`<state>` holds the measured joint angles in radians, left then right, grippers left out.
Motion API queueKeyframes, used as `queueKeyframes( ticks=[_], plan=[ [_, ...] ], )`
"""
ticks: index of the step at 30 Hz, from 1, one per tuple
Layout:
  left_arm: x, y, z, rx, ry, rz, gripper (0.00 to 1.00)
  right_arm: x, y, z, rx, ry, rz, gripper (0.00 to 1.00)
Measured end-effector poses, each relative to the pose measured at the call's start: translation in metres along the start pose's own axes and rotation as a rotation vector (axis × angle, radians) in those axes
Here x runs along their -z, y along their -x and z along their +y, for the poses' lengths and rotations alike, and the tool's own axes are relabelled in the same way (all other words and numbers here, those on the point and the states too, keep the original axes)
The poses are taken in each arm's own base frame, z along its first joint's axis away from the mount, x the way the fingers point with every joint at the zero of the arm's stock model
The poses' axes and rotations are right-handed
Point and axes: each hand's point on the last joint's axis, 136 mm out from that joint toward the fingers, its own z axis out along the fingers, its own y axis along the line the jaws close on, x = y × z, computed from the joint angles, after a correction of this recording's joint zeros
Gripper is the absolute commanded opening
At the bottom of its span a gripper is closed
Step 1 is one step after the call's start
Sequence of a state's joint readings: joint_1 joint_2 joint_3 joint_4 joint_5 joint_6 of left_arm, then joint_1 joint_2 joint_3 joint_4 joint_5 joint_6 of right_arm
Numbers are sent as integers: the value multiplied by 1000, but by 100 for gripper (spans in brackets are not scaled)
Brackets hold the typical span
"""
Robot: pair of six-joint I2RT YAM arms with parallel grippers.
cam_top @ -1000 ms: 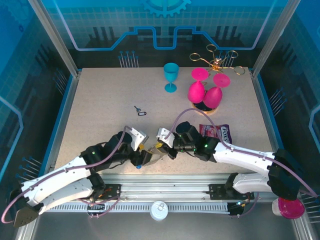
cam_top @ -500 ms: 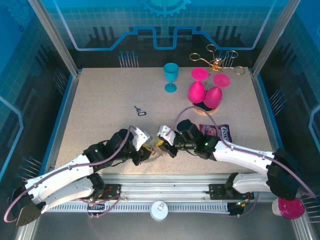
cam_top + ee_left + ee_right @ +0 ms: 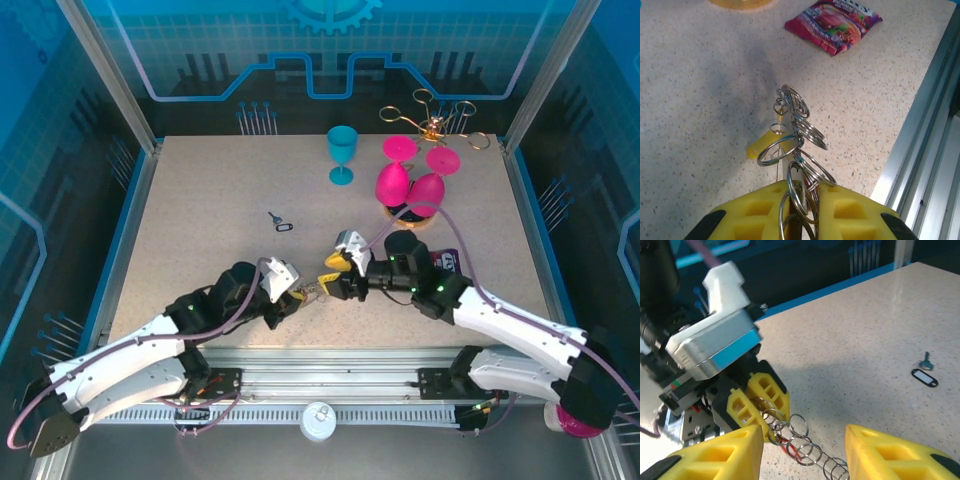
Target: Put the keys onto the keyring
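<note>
1. Keyring [image 3: 801,131], a chain of silver rings, is by the middle of the table's [image 3: 200,190] near edge.
2. Left gripper [image 3: 801,196] is clamped on one end of it.
3. Right gripper [image 3: 804,439] stands part open, with its fingers clear above the chain.
4. A yellow tag [image 3: 761,146] hangs from one ring.
5. One key [image 3: 281,222] lies loose, well apart, toward the table's middle.

Brightly, evenly lit from above; soft grey shadow just beyond the keyring [image 3: 799,131]; slightly blurred nearer than it.
</note>
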<state>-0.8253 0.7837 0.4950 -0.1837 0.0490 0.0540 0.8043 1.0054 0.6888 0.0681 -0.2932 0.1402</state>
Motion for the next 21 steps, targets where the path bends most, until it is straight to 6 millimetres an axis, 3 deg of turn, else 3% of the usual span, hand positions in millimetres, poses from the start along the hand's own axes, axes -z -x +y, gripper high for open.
queueKeyframes(
  ticks=[8, 13, 16, 21],
  plan=[
    [4, 13, -7, -31, -40, -172, 0, 9, -28, -19, -247, -107, 56, 35],
    [9, 24, -11, -49, -60, -270, 0, 21, -29, -17, -328, -118, 27, 30],
    [11, 33, -14, -58, -75, -317, 0, 32, -30, -13, -223, -132, 1, 28],
    [14, 41, -18, -73, -97, -370, 0, 37, -38, 3, 146, -133, -4, 30]
  ],
)
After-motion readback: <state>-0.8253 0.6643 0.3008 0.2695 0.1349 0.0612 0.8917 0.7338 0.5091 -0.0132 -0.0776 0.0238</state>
